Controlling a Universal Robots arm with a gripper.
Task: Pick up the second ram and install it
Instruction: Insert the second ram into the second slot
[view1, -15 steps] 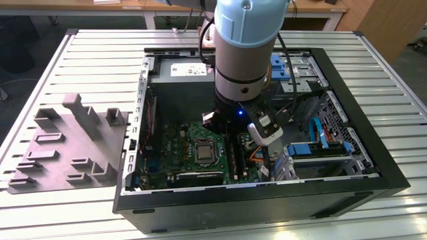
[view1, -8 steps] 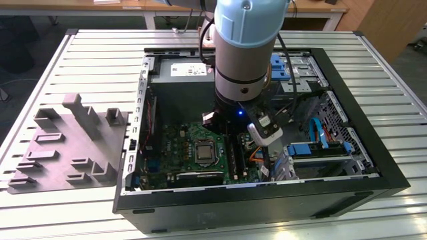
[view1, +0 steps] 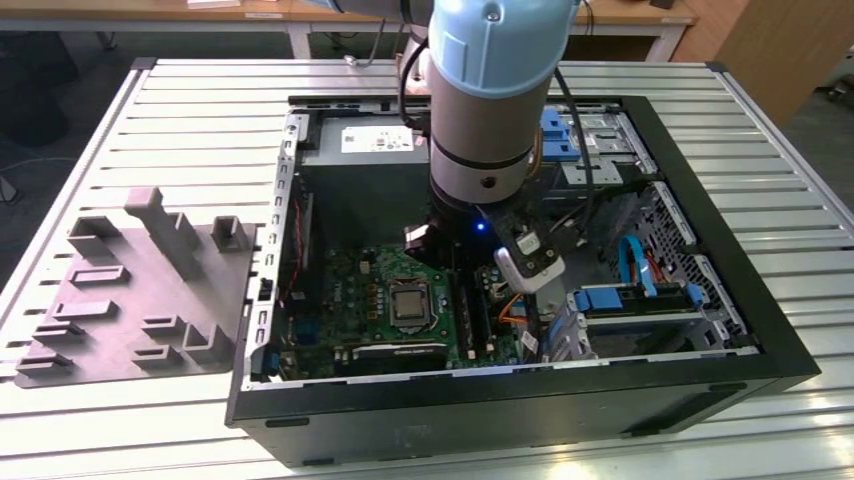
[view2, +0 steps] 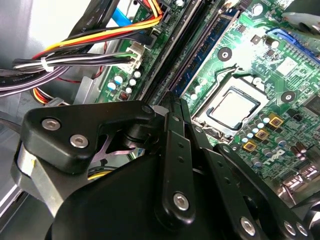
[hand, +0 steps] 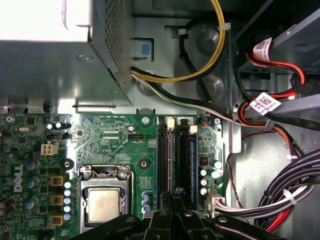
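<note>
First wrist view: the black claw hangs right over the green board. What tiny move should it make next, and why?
Probably a short, slow push straight down. The black gripper hangs close over the long black memory slots of the green motherboard, beside the long thin blue circuit-board strip standing in one slot. Whether that strip is fully seated cannot be told.

second ram (view2: 209, 47): thin blue strip, standing on edge in a black motherboard slot, lengthwise, near the cpu socket.

Green motherboard (hand: 125, 145), black gripper (hand: 175, 200), pale-blue arm (view1: 487, 40), yellow, red, black cables (view2: 100, 42); slot strip (hand: 194, 165) perhaps blue.
</note>
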